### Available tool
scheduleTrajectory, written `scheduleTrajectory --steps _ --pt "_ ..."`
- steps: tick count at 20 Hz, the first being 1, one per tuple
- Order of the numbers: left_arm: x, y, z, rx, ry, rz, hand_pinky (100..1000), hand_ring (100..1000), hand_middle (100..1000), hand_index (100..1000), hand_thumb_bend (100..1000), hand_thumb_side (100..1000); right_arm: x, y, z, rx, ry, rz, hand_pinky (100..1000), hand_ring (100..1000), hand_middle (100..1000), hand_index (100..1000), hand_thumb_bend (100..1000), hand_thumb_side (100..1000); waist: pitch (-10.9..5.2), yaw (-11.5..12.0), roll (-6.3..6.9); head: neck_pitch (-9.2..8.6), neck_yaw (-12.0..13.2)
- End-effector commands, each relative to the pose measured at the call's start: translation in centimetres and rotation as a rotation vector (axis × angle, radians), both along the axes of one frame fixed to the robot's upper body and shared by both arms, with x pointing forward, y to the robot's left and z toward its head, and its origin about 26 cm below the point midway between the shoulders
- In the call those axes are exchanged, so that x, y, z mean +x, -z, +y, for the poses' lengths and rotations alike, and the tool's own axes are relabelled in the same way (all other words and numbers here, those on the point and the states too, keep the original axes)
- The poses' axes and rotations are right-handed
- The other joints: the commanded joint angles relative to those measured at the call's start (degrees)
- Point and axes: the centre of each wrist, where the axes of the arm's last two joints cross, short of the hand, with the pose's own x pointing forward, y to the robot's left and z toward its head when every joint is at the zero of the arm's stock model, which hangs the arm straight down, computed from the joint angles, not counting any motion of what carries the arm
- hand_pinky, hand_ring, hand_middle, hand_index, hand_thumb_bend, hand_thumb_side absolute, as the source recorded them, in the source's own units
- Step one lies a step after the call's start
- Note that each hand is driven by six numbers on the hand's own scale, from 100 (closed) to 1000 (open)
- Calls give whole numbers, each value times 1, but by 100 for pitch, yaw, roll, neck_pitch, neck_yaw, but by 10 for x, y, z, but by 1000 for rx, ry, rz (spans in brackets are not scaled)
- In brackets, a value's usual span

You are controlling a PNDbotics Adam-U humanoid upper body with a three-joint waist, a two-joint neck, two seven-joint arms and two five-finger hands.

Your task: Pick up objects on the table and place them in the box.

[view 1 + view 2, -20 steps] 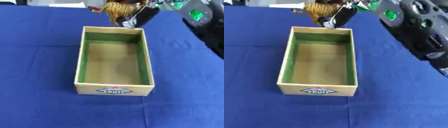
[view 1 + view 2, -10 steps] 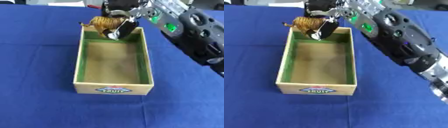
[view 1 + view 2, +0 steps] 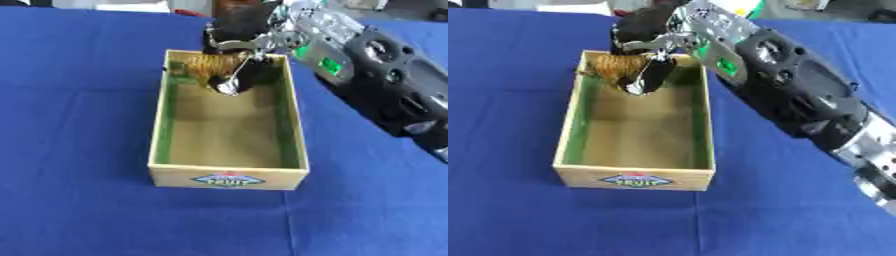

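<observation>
Stereo pair, head camera, looking down on a bench (image 3: 79, 150) covered by a plain blue cloth. The right eye view shows the robot's right arm (image 3: 798, 95) along most of its length, a bulky black casing with silver joints and green patches running from the lower right edge up to the wrist; the left eye view cuts the same arm off sooner at the right edge and shows more bare cloth to the left of the box. Centre: an open rectangular box (image 3: 162, 130), walls pale wood-coloured on the outside and green on the inside, floor a dull tan, with a small printed label (image 3: 227, 180) on the near outer wall. The only thing within its outline is a toy tiger (image 3: 203, 67), orange-brown with dark stripes and of rounded, soft-looking form, at the far left corner of the box; whether it touches the floor or the wall cannot be told. The right hand (image 3: 647, 37) reaches over the far rim of the box with its fingers (image 3: 642, 80) curled down around the toy tiger, grasping it; the fingers are black with bright metal-coloured parts. Pale shapes and a red object lie beyond the far edge of the bench, too indistinct to make out. The left hand appears in neither view.
</observation>
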Motion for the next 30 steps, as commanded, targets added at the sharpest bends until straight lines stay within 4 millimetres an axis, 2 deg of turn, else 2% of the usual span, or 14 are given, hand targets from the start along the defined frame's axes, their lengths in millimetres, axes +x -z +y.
scheduleTrajectory --steps 1,2,5,9,13,14,17,18,19,20,21,22,26,30 --pt "-1 -8 0 12 7 -29 498 550 543 705 100 471 2 -3 -3 -34 11 19 759 723 485 597 100 540 -87 17 26 14 -11" --pt "-1 -8 0 11 7 -29 498 550 544 705 100 472 3 0 -3 -47 12 33 766 731 513 653 100 564 -86 22 25 13 -10" --pt "-1 -8 0 10 8 -28 498 550 544 705 100 472 4 5 -2 -86 13 69 779 751 565 709 100 590 -83 25 23 15 -11" --pt "-1 -8 0 10 8 -27 498 550 544 705 100 472 4 9 0 -104 11 109 782 751 562 701 100 589 -82 15 28 19 -13" --pt "-2 -7 0 8 9 -25 499 550 544 705 100 475 5 16 0 -119 19 141 794 781 627 750 100 602 -82 18 45 13 -20" --pt "-2 -7 0 9 9 -24 499 550 544 705 100 475 5 16 -1 -126 22 143 806 802 675 782 100 633 -83 15 48 18 -20" --pt "-2 -7 0 9 9 -23 499 550 544 705 100 475 3 11 -2 -152 38 132 829 848 747 846 100 707 -86 1 48 26 -19" --pt "-2 -7 0 9 9 -23 499 550 544 704 100 475 3 8 -3 -159 44 123 845 876 777 870 155 737 -87 -4 48 27 -18" --pt "-2 -7 0 10 9 -22 499 550 544 704 100 475 2 5 -3 -169 51 114 848 882 782 874 171 740 -88 -9 48 28 -17" --pt "-2 -7 0 10 9 -22 500 551 544 704 100 476 1 3 -4 -184 60 107 875 922 823 905 295 742 -89 -13 48 31 -16" --pt "-2 -7 0 10 9 -22 500 551 544 704 100 477 1 2 -5 -202 70 104 877 925 826 907 308 741 -90 -15 49 32 -16" --pt "-2 -7 0 10 9 -22 500 551 544 704 100 477 1 1 -6 -217 79 102 891 940 845 925 407 732 -91 -16 51 32 -16" --pt "-2 -7 0 9 7 -22 500 551 545 704 100 479 2 -7 -14 -232 112 97 909 956 862 942 477 718 -98 -21 68 48 -14" --pt "-2 -6 1 8 4 -21 500 551 545 704 100 479 -6 -23 -26 -178 116 75 911 953 861 940 480 728 -93 -38 86 53 -13"
